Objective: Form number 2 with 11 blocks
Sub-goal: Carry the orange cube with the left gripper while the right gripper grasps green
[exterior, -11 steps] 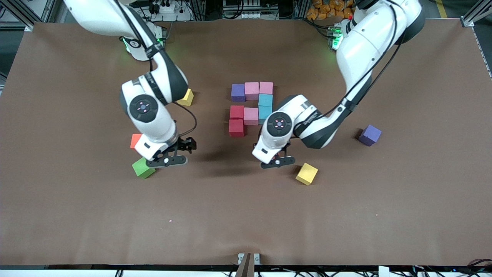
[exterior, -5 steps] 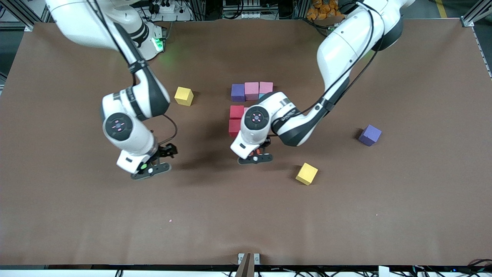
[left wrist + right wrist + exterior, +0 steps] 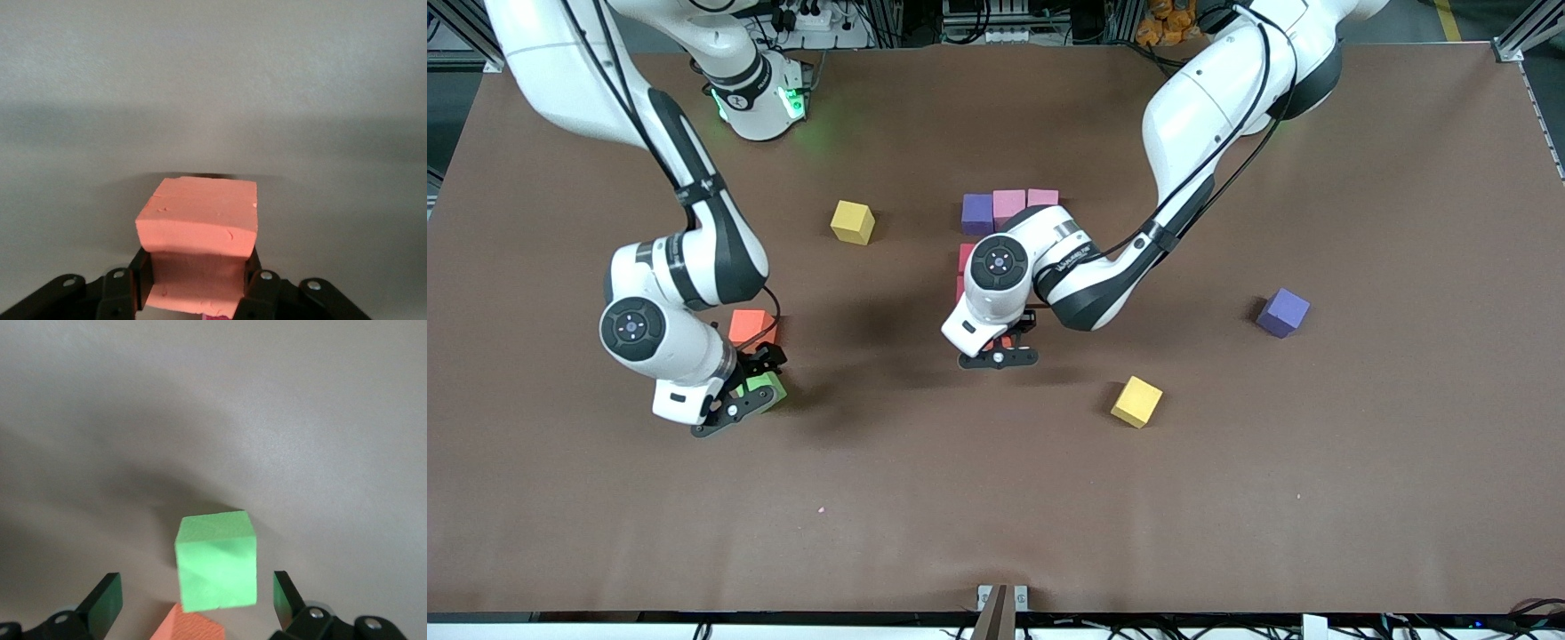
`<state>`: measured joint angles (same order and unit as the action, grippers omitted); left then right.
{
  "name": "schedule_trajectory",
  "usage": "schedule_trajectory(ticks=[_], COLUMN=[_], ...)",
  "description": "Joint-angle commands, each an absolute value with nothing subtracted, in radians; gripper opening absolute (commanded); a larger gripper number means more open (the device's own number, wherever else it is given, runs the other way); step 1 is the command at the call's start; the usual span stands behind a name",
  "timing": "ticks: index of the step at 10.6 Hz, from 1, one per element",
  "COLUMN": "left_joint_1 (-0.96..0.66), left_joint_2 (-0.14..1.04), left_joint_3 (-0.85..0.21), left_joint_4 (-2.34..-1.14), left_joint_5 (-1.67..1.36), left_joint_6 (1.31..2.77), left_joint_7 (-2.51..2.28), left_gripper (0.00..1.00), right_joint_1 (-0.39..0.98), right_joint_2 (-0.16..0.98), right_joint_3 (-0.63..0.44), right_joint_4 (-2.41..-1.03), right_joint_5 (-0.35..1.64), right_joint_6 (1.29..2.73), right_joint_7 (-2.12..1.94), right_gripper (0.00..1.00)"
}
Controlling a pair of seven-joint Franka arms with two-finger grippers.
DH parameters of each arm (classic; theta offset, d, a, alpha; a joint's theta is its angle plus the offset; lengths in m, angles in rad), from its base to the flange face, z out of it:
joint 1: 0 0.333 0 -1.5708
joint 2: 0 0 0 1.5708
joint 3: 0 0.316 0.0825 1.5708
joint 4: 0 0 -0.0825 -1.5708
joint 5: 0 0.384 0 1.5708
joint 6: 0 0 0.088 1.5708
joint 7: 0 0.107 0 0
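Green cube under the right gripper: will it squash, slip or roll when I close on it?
The green cube looks like matte foam, so it probably gives slightly when squeezed and grips well. Its flat faces suggest it won't roll. It seems light, so the orange cube close by may get nudged.

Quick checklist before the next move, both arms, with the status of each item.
1. Left gripper shut on an orange block: ok.
2. Right gripper open: ok.
3. Green block lined up between the right gripper's fingers: ok.
4. Right gripper low enough to grasp: not yet.
5. Other orange block clear of the green block: cannot tell; it lies close beside it.
6. Number 2 complete: not ok; a purple block lies apart, toward the left arm's end.
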<state>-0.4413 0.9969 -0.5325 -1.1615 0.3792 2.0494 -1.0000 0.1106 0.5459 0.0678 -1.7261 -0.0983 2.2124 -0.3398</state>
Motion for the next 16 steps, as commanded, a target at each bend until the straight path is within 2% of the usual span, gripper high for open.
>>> schedule_trajectory(ticks=[1, 9, 12, 16], left_joint_1=[-0.471, -0.482, -0.483, -0.482], left_joint_2=[1.012, 1.038, 1.043, 1.043], left_joint_3=[-0.518, -0.517, -0.517, -0.515], left_joint_4=[-1.12, -1.106, -1.106, -1.112], left_joint_5=[0.334, 0.322, 0.322, 0.321], left_joint_6=[2.036, 2.094, 2.097, 2.095], left_joint_7=[-0.969, -0.969, -0.969, -0.969], left_gripper=[0.54, 0.54, 0.54, 0.54], right_joint_1=[0.094, 0.075, 0.078, 0.075], right_joint_2=[0.589, 0.634, 0.634, 0.624], right_joint_3=[0.084, 0.084, 0.084, 0.084], right_joint_4=[-1.72, -1.736, -1.798, -1.809], right_joint_5=[-0.097, -0.098, -0.098, -0.098], right_joint_6=[2.25, 2.29, 2.374, 2.373], right_joint_7=[-0.399, -0.423, -0.425, -0.426], right_gripper=[1.0, 1.0, 1.0, 1.0])
